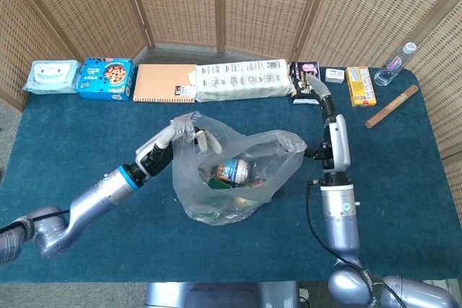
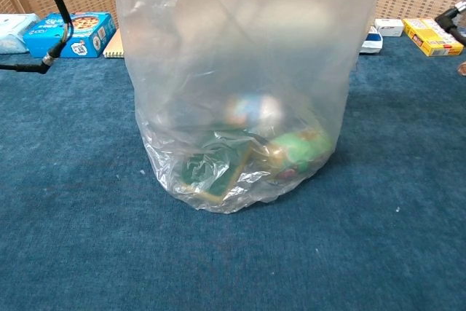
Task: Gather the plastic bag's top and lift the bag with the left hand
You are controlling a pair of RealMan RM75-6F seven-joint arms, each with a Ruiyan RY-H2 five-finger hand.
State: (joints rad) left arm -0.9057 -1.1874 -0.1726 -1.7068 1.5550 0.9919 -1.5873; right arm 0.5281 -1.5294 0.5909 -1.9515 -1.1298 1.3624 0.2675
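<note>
A clear plastic bag (image 1: 231,178) stands open in the middle of the blue table (image 1: 72,142). Inside it lie a labelled jar (image 1: 234,170) and green packs. My left hand (image 1: 186,135) grips the bag's left rim, with the thumb outside and the fingers inside the mouth. My right hand (image 1: 316,90) is raised beyond the bag's right edge, holding the rim. In the chest view the bag (image 2: 233,71) fills the frame, showing the jar (image 2: 251,111) and a green pack (image 2: 295,147) at its bottom. Neither hand shows there.
Along the table's back edge lie a wipes pack (image 1: 50,76), a blue cookie box (image 1: 106,78), an orange notebook (image 1: 164,82), a long white pack (image 1: 244,81), a black box (image 1: 302,71), a yellow box (image 1: 359,84), a water bottle (image 1: 395,65) and a brown stick (image 1: 392,106).
</note>
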